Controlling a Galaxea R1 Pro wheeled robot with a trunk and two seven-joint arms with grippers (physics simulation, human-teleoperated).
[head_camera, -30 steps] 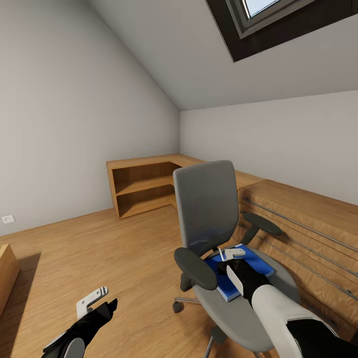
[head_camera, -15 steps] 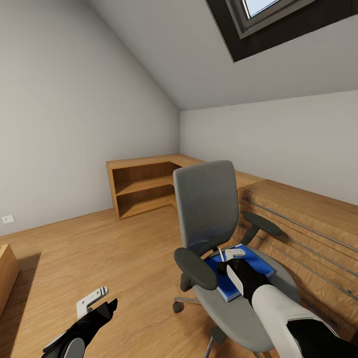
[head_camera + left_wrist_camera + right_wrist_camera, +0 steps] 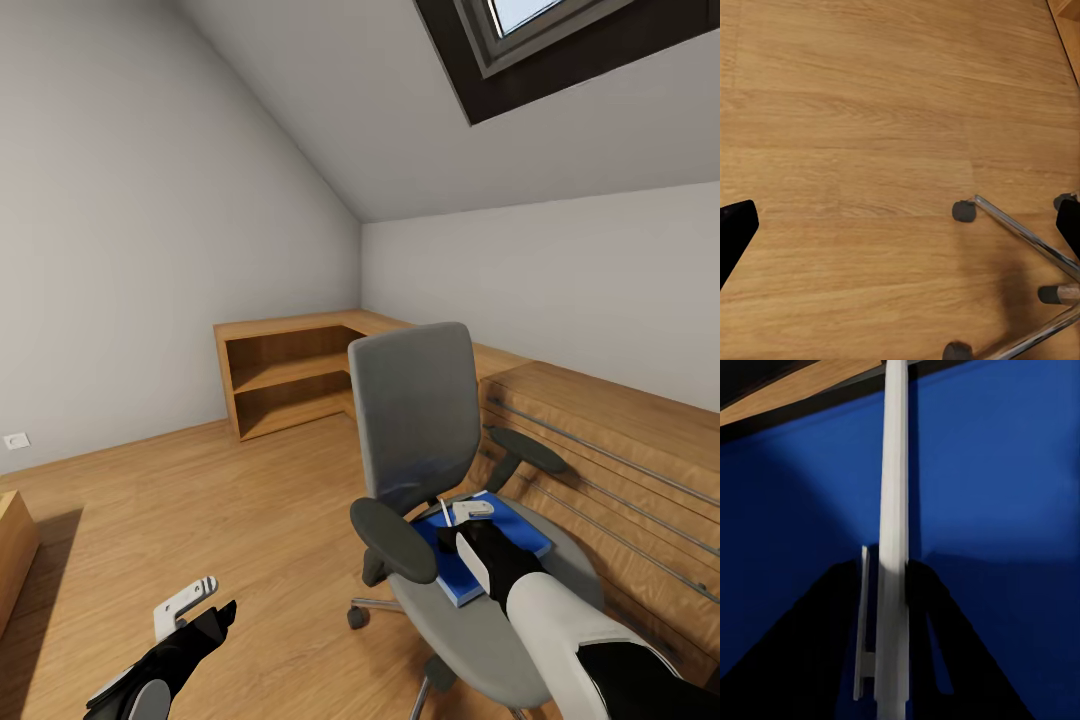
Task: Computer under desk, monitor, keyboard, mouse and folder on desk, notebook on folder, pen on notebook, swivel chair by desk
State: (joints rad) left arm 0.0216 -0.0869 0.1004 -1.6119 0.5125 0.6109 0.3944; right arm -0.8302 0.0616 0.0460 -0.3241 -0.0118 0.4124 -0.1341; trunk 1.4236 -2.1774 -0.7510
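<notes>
Head view takes in the bedroom: sloped grey-white walls, a skylight, light wood floor [image 3: 230, 500] and low wooden shelving [image 3: 290, 375] in the far corner. Nearer stands the swivel chair [image 3: 415, 420], grey back upright, black armrests out, its chrome base and casters [image 3: 1020, 232] also seen from the left wrist. On the seat lies the folder [image 3: 520, 530], flat and bright blue, reaching toward the seat's far edge. The right hand [image 3: 468, 512] rests down on the folder; from the wrist camera a pale pen stands between the black fingers, over the blue surface [image 3: 1005, 472], but whether the fingers are apart or pinched on it I cannot tell. The left hand [image 3: 195, 610] hangs low over bare floor, its fingers spread with nothing between them.

The folder looks thin, light and fairly stiff, likely slick against the upholstery. I would judge an overhanging edge the best place to pinch it, since a flat press alone may only slide it.
</notes>
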